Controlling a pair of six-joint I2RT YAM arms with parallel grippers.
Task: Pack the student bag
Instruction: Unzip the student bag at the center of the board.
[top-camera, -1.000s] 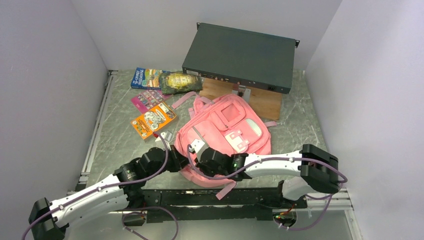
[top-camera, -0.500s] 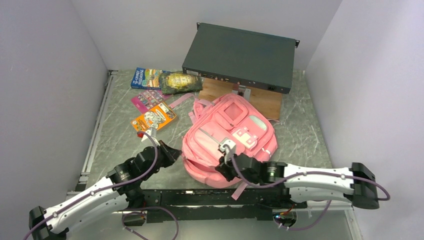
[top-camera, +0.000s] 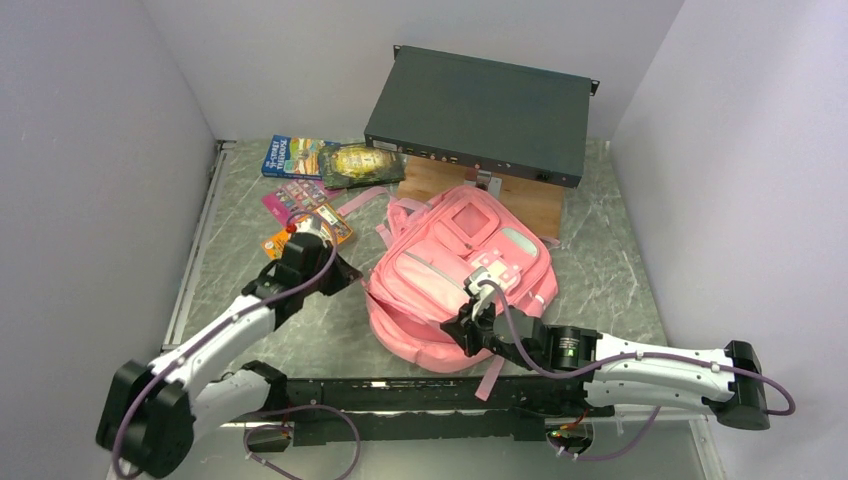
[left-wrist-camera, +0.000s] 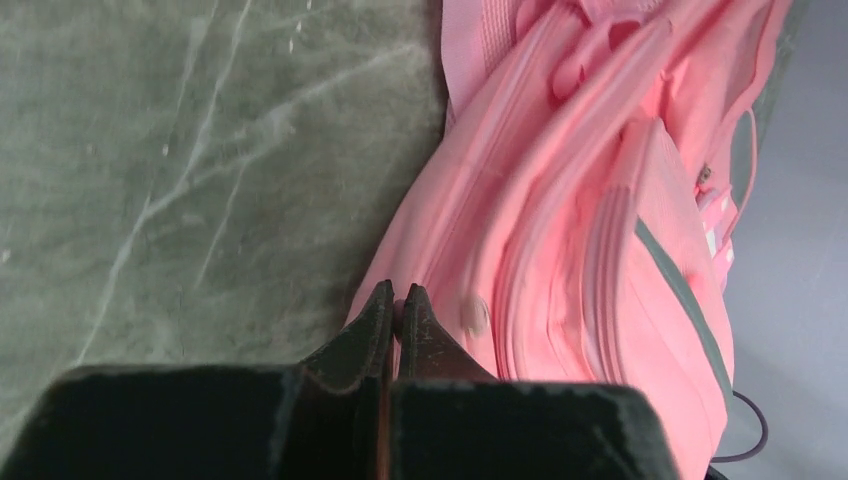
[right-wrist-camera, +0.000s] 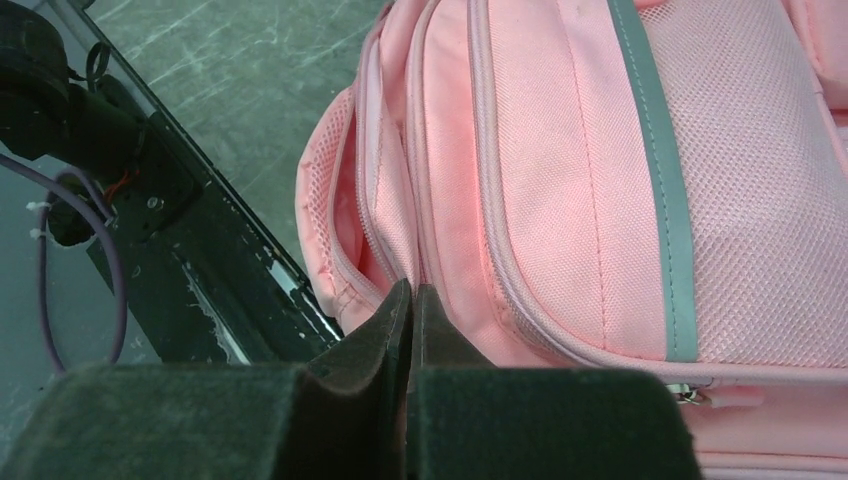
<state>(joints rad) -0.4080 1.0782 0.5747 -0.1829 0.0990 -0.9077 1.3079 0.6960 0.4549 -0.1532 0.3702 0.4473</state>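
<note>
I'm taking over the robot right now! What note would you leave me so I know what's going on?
Left gripper: shut, tips at the left edge of the student bag; holding its zip pull.
Right gripper: shut, tips against the bag's near side by a zip seam.
Bag: lying on the table, main compartment partly unzipped.
Done: nothing packed that shows.
Left: finish opening the bag, then put in the blue book, dark packet, pink sheet and orange book, all lying at the table's far left.
</note>
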